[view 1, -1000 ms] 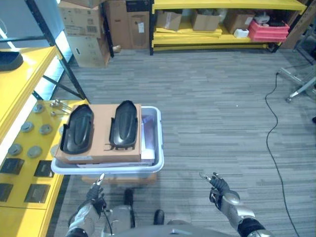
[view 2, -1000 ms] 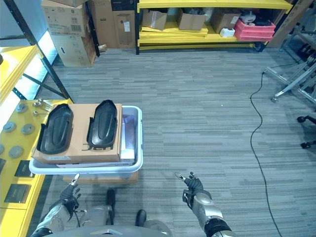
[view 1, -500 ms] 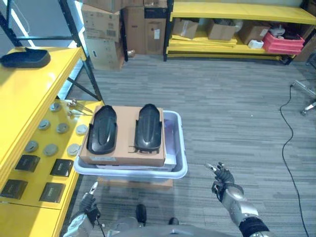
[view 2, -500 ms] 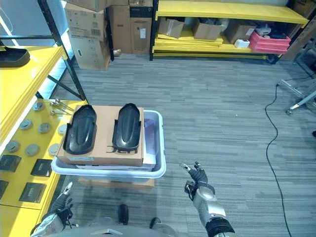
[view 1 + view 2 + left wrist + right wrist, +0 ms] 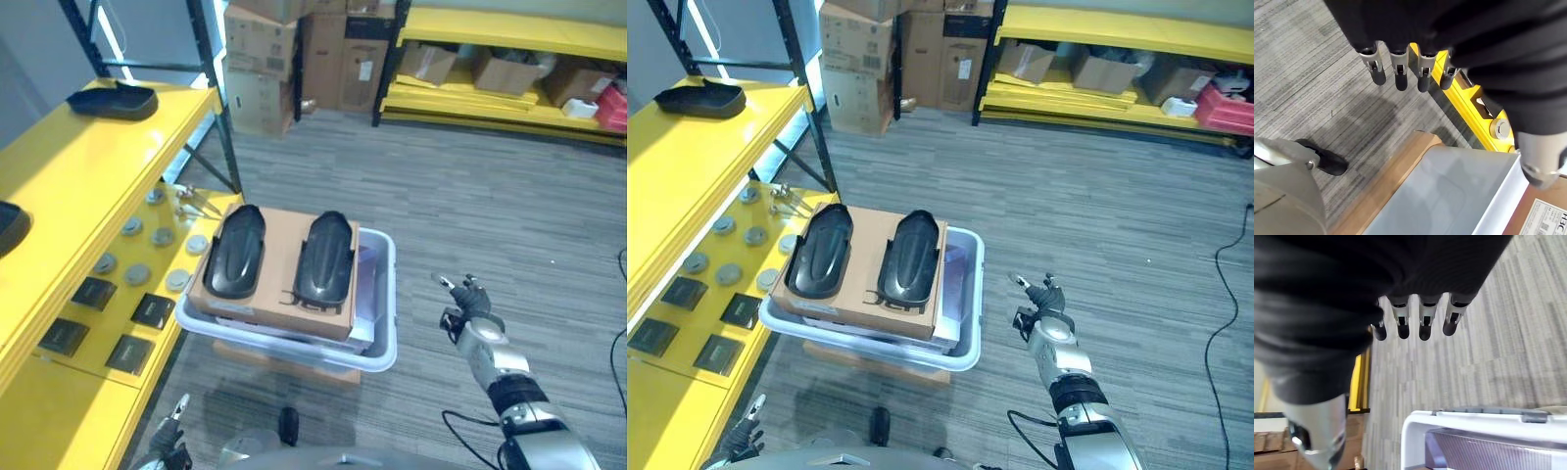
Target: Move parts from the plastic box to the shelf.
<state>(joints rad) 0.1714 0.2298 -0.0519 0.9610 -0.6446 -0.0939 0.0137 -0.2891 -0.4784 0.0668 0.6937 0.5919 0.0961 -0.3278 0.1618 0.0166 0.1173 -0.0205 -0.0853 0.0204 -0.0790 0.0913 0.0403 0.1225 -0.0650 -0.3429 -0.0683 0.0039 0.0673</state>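
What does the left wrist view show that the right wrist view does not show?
Left wrist view: the left hand with straight fingers, holding nothing, the yellow shelf past them, and the brown cardboard base under the plastic box. Right wrist view: the right hand, also open, above grey carpet. Both views share the plastic box.

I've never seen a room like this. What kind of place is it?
Probably a warehouse or storeroom. There are yellow shelves on metal frames, stacked cardboard boxes along the back, and a plastic box with black parts on top, waiting on a cardboard box.
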